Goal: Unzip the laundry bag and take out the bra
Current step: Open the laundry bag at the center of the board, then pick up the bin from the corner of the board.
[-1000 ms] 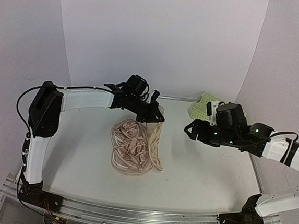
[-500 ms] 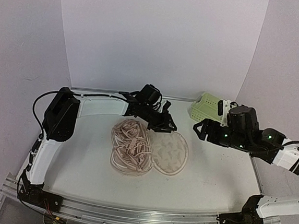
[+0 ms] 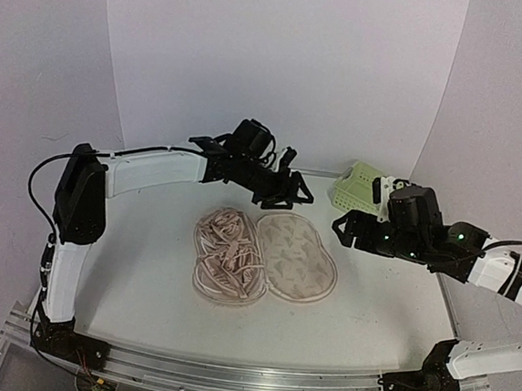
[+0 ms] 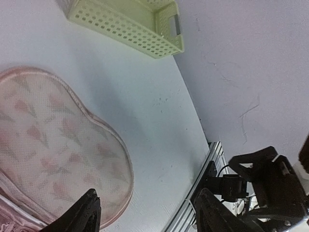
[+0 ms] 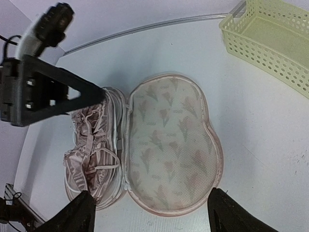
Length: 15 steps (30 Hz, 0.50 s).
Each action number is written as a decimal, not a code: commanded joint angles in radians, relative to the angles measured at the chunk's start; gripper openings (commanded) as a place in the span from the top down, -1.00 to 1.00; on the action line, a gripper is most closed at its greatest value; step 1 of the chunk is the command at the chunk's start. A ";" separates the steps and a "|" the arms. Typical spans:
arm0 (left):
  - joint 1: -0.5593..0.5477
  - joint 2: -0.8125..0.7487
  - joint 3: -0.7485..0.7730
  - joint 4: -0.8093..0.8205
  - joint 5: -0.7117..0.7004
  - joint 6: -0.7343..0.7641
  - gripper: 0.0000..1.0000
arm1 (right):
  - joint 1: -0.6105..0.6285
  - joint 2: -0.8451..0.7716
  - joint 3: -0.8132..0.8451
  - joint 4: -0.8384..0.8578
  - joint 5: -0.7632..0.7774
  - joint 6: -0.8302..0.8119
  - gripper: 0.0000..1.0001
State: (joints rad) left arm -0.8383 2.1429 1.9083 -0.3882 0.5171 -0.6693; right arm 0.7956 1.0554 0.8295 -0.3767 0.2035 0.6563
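Observation:
The laundry bag lies unzipped and spread flat mid-table, its printed lid folded out to the right. In the left half rests the bra, a pale pink satin bundle with thin straps. My left gripper hovers just behind the bag's far edge, open and holding nothing; in its wrist view the lid shows beyond the gripper. My right gripper stands open to the right of the lid, above table level, with the gripper empty.
A pale-green plastic basket stands at the back right, just behind my right arm, and shows again as the basket and the basket. White walls close in the back and sides. The metal rail runs along the near edge.
The left gripper opened and let go of the bag's lid, which dropped flat to the right. It then drew back and up. The right arm shifted slightly.

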 commanded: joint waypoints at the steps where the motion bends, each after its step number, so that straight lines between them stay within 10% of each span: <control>1: 0.026 -0.177 -0.034 -0.005 -0.049 0.065 -0.39 | 0.003 0.034 0.068 0.028 0.076 -0.022 -0.63; 15: 0.095 -0.516 -0.341 -0.042 -0.251 0.195 -0.60 | -0.099 0.257 0.296 -0.030 0.303 -0.294 -0.71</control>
State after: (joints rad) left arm -0.7467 1.7351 1.6249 -0.4225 0.3519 -0.5392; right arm 0.7513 1.2610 1.0473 -0.4076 0.4358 0.5018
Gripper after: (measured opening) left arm 0.783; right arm 0.848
